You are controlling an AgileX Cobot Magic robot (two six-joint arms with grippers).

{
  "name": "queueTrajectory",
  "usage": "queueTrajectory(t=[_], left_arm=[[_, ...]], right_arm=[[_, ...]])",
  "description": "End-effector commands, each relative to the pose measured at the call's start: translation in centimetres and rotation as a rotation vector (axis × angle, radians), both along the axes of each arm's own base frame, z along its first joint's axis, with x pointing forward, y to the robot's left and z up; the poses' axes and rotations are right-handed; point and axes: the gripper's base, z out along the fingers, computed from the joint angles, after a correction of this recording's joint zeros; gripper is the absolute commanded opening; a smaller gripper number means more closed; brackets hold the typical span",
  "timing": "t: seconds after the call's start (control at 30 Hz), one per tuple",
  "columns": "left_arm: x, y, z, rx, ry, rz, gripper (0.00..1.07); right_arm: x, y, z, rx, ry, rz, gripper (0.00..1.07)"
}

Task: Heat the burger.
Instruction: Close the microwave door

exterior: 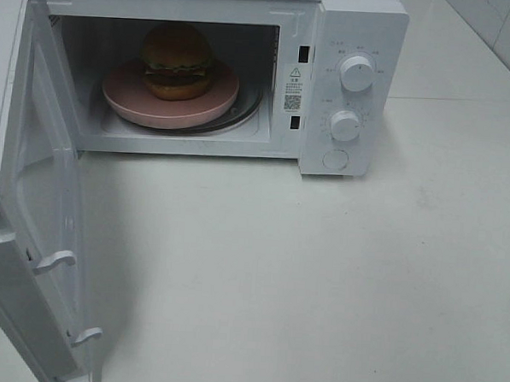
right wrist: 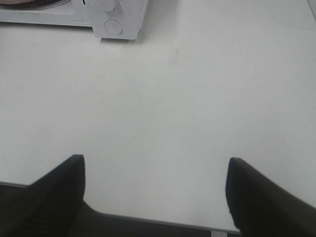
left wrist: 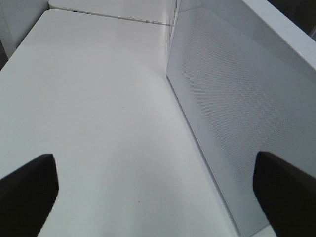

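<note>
While the burger (exterior: 176, 60) sits in the microwave (exterior: 358, 25), left pincer (left wrist: 154, 165) and right pincer (right wrist: 155, 163) gape empty, well away.

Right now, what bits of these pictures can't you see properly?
- Golden-brown burger on the round pink plate: its back is hidden by its own front, exterior high view.
- Small print around the two white round knobs: too small, exterior high view.
- Open white microwave door: cut off by the left and bottom edges, exterior high view.
- Both arms: outside the exterior high view; wrist views show only dark fingertips of the left gripper and right gripper.
</note>
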Motion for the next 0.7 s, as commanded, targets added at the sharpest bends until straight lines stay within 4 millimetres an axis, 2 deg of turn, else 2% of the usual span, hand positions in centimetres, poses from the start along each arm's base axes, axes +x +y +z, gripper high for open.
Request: queueTrajectory(t=[0.03,0.17,0.27,0.7], left_arm=[[0.0,0.0,0.0,0.0,-0.005,-0.007,1.02],[0.0,0.0,0.0,0.0,-0.005,-0.007,1.02],[0.0,0.0,0.0,0.0,-0.005,-0.007,1.02],[0.0,0.0,0.0,0.0,-0.005,-0.007,1.02]], right_arm=[[-0.2,0.0,0.1,0.002,-0.053,-0.002,0.76],[0.3,0.1,0.4,0.011,-0.123,-0.002,0.76],[1.0,0.2,-0.2,0.02,-0.141,0.0,0.76],[0.9,0.2,0.0,0.021,-0.146,0.005,0.76]])
